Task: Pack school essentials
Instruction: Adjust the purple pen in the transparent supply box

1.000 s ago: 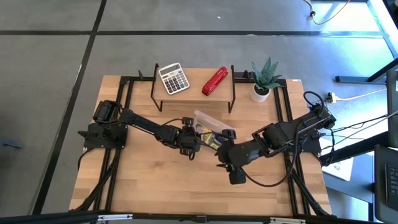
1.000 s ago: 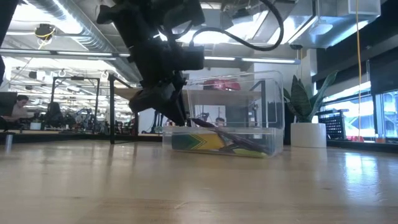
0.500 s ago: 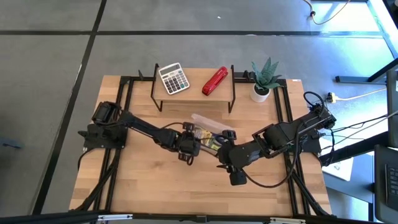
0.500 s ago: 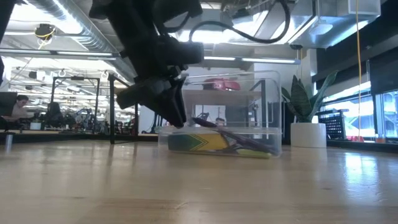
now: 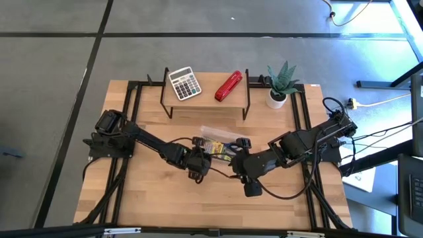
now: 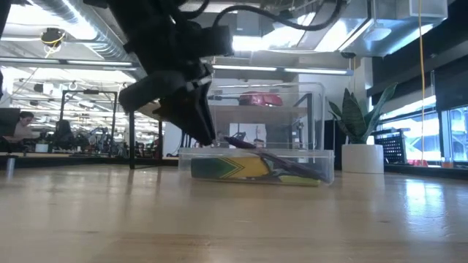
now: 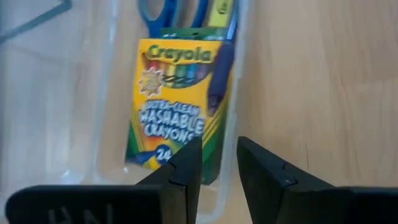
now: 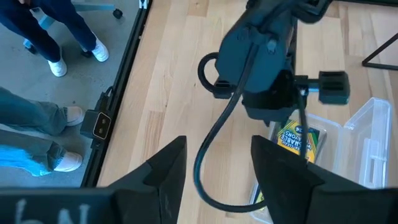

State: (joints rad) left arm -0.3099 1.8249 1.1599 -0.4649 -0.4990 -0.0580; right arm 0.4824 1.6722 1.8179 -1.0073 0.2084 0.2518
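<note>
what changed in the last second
The left gripper drew toward the table's front, its narrow-set fingers at the clear case's front wall, and the case slid and turned with it. The right gripper, calculator and stapler stayed put.

Grey floor [image 5: 198, 16] with dark seams, bright ceiling lights [image 6: 292, 29], distant desks, window [image 6: 446, 124] at right

Two dark jointed arms, looping black cables, blocky wrists
</note>
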